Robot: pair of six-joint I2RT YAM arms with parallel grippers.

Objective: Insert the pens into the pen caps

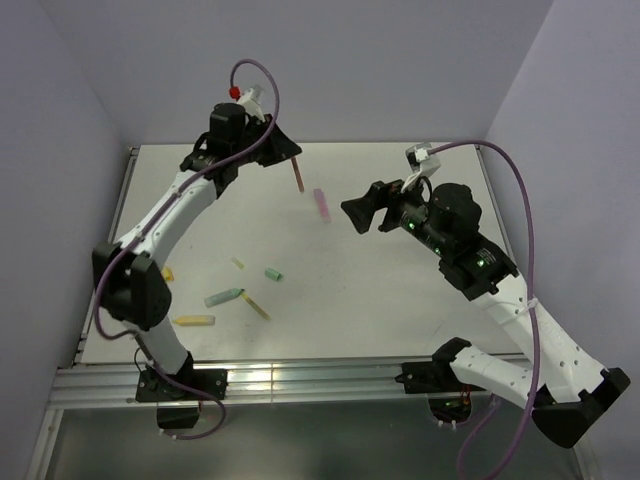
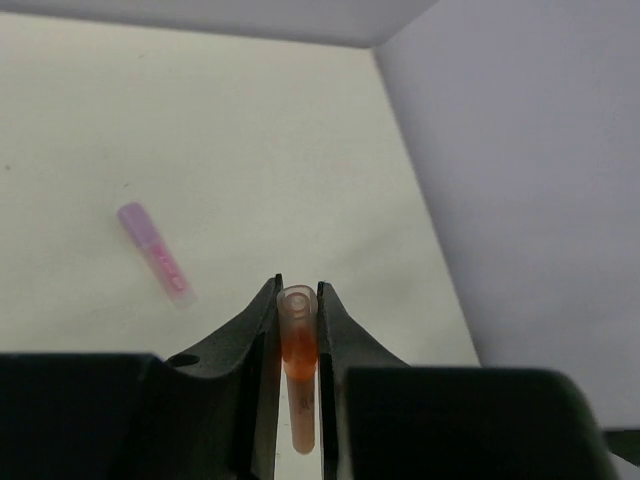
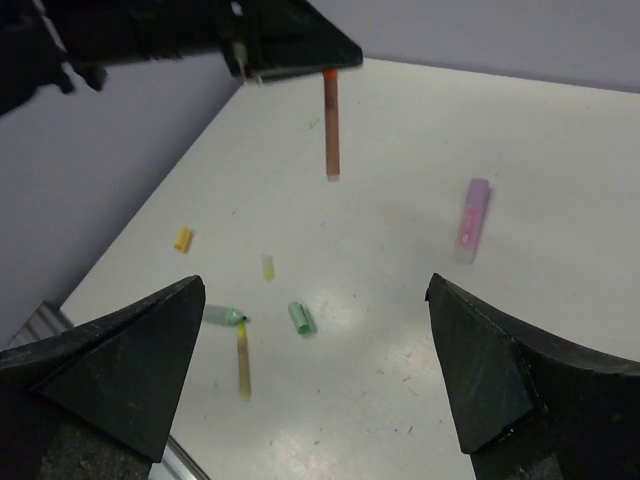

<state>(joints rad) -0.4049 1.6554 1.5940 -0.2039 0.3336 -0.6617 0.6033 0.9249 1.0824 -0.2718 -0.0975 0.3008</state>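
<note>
From above, the left hand (image 1: 285, 150), upper centre of the frame, clenches an orange pen (image 1: 298, 177) that hangs over the bench (image 1: 400, 290). The right hand (image 1: 358, 213), right of centre, is released and empty, and a pink pen (image 1: 322, 204) lies between them. Left wrist view: the orange pen is pinched upright between the fingers. Right wrist view: the fingers are spread wide, with a green cap (image 3: 301, 318) just below centre. Putting down the orange pen looks like the step in hand. Next, it must be laid on the bench and let go; no orange cap is plainly visible.
</note>
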